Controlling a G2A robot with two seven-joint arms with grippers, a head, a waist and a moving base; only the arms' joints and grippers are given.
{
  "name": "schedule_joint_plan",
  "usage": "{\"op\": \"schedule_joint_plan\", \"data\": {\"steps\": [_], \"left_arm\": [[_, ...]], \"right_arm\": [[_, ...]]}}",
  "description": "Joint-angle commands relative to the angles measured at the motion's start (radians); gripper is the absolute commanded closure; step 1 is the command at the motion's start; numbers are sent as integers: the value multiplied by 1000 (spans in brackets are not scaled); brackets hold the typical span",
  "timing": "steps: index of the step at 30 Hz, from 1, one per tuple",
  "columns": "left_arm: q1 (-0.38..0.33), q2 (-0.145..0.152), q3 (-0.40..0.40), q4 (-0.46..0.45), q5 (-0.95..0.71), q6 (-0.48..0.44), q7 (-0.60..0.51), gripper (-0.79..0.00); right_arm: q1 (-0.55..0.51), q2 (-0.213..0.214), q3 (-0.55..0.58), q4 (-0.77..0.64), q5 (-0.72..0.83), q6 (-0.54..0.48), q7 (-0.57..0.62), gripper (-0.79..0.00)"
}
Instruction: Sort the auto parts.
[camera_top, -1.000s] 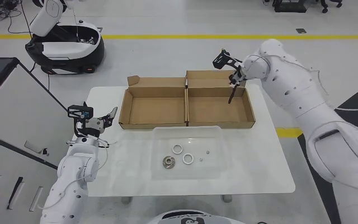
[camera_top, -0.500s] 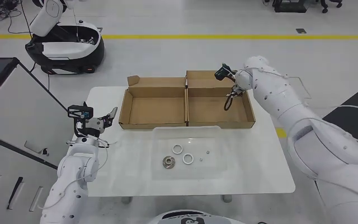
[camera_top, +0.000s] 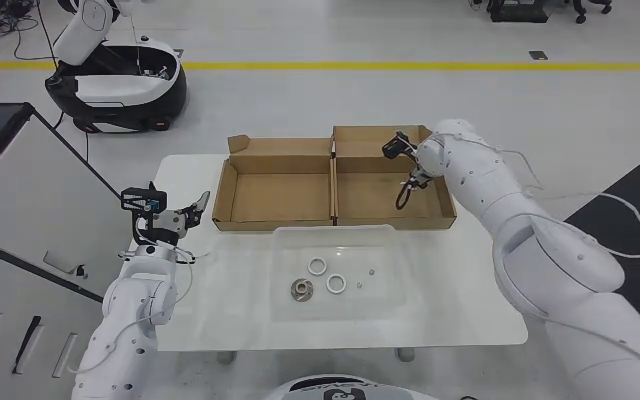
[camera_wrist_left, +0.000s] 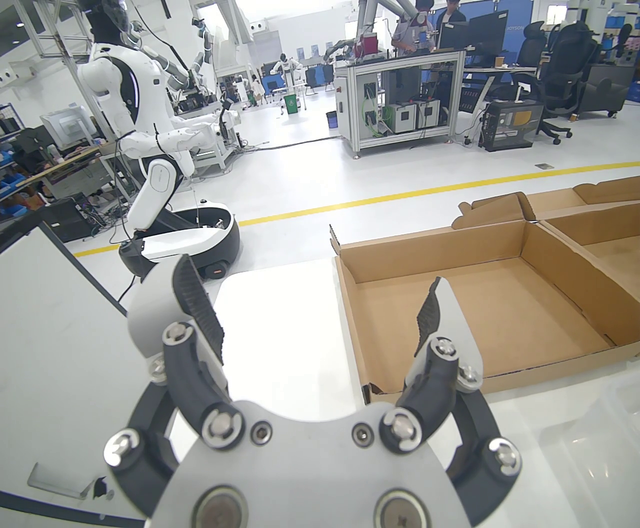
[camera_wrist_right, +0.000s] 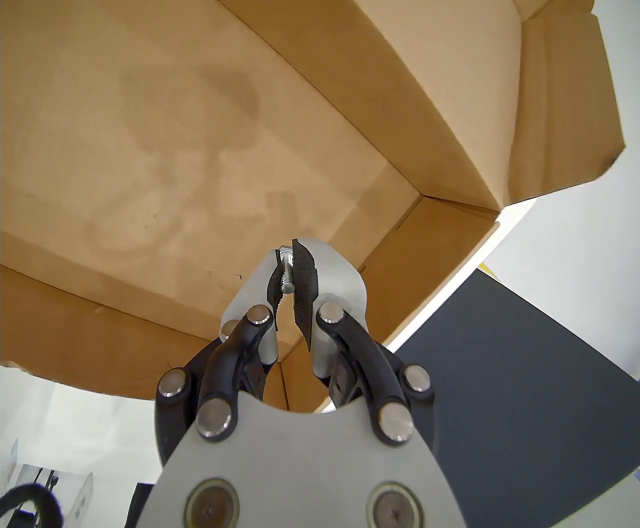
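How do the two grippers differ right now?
The left gripper is open and empty; the right gripper is shut on a small bolt. The left gripper hangs outside the left box, beside it; the right gripper is over the right box floor. Both share the same black-padded two-finger build.

No writing here is clear enough to read.
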Motion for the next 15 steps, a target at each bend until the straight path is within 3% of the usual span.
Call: {"op": "schedule_joint_plan", "data": {"steps": [1,15], "left_arm": [[0,0,0,0,0,0,0,-785],[0,0,0,0,0,0,0,-785]], "right_arm": [[1,-8,0,18,1,-6,-4,0],[4,-47,11,111,14,-43,-15,0]]}}
